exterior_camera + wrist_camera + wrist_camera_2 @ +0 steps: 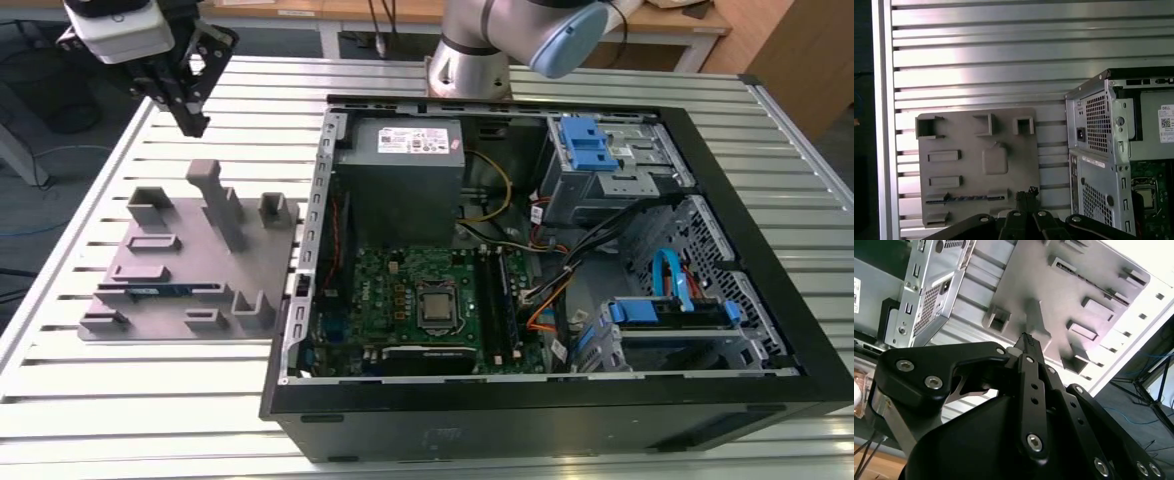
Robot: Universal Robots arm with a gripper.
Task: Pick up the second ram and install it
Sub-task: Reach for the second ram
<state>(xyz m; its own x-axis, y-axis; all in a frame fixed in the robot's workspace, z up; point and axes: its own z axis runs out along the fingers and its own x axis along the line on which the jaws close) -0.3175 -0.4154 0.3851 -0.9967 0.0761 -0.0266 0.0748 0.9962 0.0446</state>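
Hovering high over the far edge of the fixture, my gripper points down at the table, tilted slightly, with its fingers pressed together on nothing. The ram stands on edge in a slot along the fixture's near edge. From the gripper it lies lower and toward the exterior camera, across the fixture's upright posts. Its long axis runs from the exterior view's left to its right, parallel to that near edge. The case lies open just beside the fixture, on the exterior view's right. The arm reaches over from behind the case.
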